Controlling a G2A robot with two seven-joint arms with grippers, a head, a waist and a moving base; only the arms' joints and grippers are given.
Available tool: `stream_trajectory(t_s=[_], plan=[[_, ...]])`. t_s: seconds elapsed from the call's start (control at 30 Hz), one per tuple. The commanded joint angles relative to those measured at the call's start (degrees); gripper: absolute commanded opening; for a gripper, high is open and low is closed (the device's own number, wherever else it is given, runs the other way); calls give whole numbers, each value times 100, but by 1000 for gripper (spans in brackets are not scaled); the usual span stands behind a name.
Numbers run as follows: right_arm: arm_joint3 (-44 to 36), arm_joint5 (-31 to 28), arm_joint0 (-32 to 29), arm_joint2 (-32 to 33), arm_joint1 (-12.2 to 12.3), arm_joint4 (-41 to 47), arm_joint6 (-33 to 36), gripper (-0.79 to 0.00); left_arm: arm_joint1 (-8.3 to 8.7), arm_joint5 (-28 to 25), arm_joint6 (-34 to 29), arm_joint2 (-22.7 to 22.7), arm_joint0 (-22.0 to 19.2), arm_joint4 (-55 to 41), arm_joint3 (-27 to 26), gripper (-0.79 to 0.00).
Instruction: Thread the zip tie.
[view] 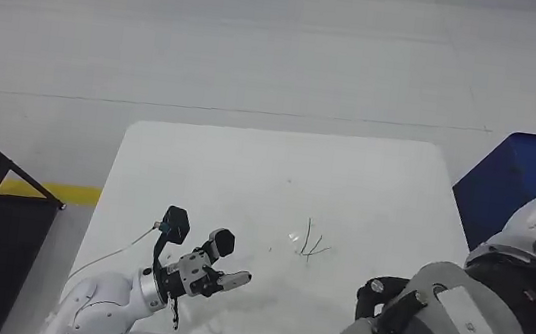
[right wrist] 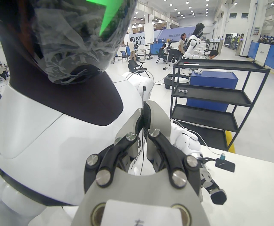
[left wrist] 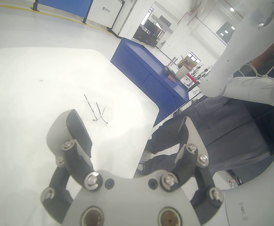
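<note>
Closest to me, my right gripper (right wrist: 143,107) is clenched on a black zip tie (right wrist: 143,94), whose strip stands up past the fingertips at mid-frame. Lower left on the table (view: 248,165), my left gripper (view: 228,261) hangs released, jaws wide apart. Thin loose ties (view: 311,243) lie to its right, near the table's middle.
</note>
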Motion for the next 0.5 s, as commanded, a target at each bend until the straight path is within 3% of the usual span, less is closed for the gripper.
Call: stream_trajectory(t_s=[0.0, 0.13, 0.3, 0.47], plan=[[95, 440, -28, -182, 2, 231, 303, -785, 0, 0, 0, 0, 0, 0, 0, 0], [377, 808, 124, -517, -38, 777, 814, -785, 0, 0, 0, 0, 0, 0, 0, 0], [591, 1379, -71, -1021, -136, 2395, 1012, -785, 0, 0, 0, 0, 0, 0, 0, 0], [739, 1473, -289, -1184, -237, 3610, 1025, -785, 0, 0, 0, 0, 0, 0, 0, 0]])
